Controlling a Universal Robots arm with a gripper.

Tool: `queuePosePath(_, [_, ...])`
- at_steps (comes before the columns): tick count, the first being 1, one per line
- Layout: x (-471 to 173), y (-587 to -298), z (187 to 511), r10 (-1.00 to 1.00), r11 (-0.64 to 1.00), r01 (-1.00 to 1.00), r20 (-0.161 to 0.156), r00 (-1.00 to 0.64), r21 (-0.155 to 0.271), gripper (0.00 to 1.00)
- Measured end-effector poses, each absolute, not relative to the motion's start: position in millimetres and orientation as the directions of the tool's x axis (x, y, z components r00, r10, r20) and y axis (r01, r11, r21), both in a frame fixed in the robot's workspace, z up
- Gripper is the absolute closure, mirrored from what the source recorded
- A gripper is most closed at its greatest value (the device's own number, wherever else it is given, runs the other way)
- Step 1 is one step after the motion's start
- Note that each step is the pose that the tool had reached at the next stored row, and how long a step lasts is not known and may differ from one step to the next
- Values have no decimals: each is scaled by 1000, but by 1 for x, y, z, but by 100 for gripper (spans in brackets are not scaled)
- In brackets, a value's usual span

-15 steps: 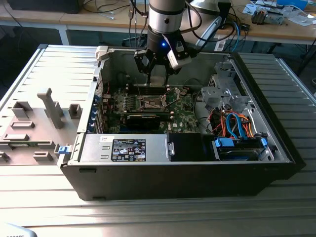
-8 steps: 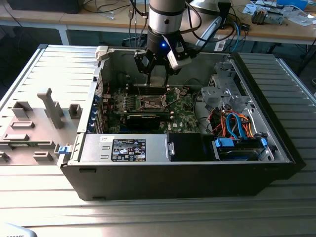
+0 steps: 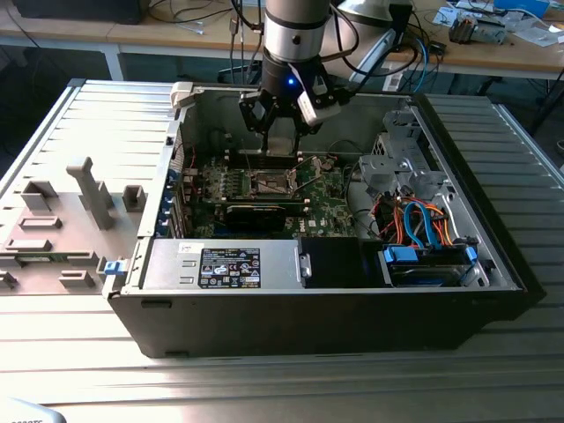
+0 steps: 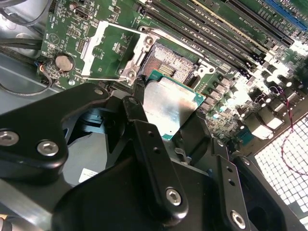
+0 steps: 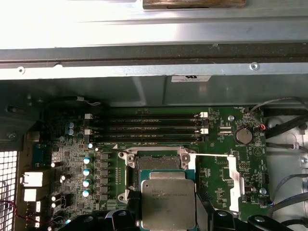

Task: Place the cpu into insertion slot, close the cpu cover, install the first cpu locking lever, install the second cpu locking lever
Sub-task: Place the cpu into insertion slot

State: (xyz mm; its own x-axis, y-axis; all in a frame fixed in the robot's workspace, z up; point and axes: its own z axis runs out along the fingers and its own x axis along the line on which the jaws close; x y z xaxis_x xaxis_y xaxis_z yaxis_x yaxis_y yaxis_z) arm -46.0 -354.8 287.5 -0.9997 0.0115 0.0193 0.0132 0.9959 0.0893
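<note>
Cpu (image 5: 168,202) pinched in the gripper (image 4: 168,107), hanging close over the open slot (image 5: 156,164) and not seated.
The fingers clamp two opposite edges, which I judge the right hold: the plate looks light, thin and stiff, with a dull metal lid on green board and a likely fragile underside. The slot is dark and silver-rimmed, its cover (image 5: 232,179) swung open beside it.

The cpu (image 5: 168,203) is dull silver-grey with a teal rim, the circuit board (image 5: 219,168) green.
</note>
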Motion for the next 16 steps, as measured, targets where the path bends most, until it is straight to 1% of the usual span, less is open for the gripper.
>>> queuePosePath(4, [-46, -353, 286, 12, 997, 13, 19, -1000, 81, 46])
queuePosePath(16, [-46, -352, 284, 12, 997, 13, 19, -1000, 80, 46])
